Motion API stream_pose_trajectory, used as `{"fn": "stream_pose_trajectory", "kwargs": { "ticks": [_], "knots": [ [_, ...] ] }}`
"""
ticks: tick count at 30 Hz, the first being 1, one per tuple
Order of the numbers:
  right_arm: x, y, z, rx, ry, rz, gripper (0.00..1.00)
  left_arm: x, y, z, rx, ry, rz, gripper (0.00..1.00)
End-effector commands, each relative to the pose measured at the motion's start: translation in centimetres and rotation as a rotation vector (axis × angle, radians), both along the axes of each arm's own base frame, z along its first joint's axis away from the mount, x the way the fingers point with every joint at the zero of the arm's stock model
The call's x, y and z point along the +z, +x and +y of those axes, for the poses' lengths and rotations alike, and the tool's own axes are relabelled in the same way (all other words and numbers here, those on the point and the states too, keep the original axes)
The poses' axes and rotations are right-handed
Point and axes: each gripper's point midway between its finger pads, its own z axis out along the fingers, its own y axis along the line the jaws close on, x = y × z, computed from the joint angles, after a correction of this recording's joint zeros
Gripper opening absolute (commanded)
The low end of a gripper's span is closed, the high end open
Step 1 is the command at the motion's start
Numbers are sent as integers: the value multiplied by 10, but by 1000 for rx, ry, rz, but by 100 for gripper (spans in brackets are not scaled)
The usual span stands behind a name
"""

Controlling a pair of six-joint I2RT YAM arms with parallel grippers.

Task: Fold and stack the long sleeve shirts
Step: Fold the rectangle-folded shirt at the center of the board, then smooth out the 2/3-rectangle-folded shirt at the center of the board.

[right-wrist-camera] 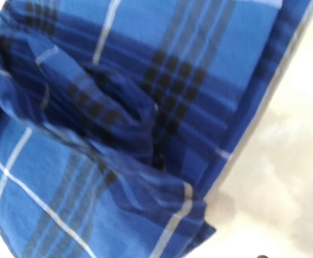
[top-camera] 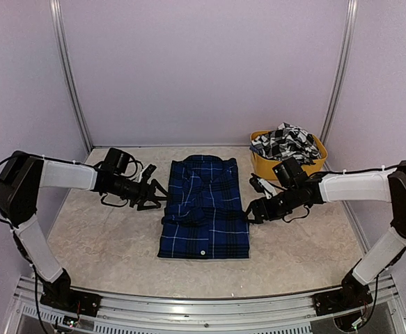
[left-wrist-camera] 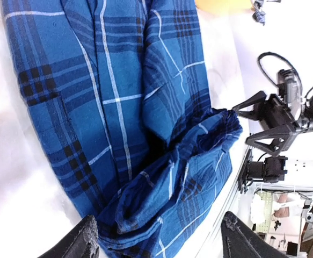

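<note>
Royal blue plaid cloth shirt point(top-camera: 204, 209) with black bands and thin white lines is lying folded into a rough rectangle at the middle of the pale mottled tabletop point(top-camera: 98, 236), with its collar end pointing toward the far wall and a bunched fold of cloth crossing its middle. The left tool point(top-camera: 158, 195) is hovering just beside the shirt's left edge; in the left wrist view its black fingers point(left-wrist-camera: 84, 243) are standing wide apart and gripping nothing, with only rumpled blue cloth lying beneath them. The right tool point(top-camera: 250, 210) is sitting at the shirt's right edge, level with the bunched fold, and its jaws are showing spread and empty from the left wrist camera; whether it is touching the cloth I cannot tell. Close-up blue plaid is filling the right wrist view. A black-and-white checked cloth shirt point(top-camera: 284, 141) is lying heaped in a yellow plastic tub point(top-camera: 262, 165) at the far right of the tabletop, spilling over its rim
</note>
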Motion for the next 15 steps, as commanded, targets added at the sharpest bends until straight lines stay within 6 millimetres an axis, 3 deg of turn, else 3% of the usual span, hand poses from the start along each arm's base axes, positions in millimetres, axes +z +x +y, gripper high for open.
{"fn": "stream_pose_trajectory", "kwargs": {
  "ticks": [1, 7, 15],
  "knots": [
    [1, 1, 7, -19, 72, -3, 76, 16, -4, 3, 59, -70, -84, 75],
    [-10, 0, 22, 11, 118, 37, 70, 10, -25, -4, 55, -52, -139, 77],
    [-15, 0, 32, 35, 137, 53, 52, -24, -33, -8, 77, 53, -116, 71]
  ]
}}
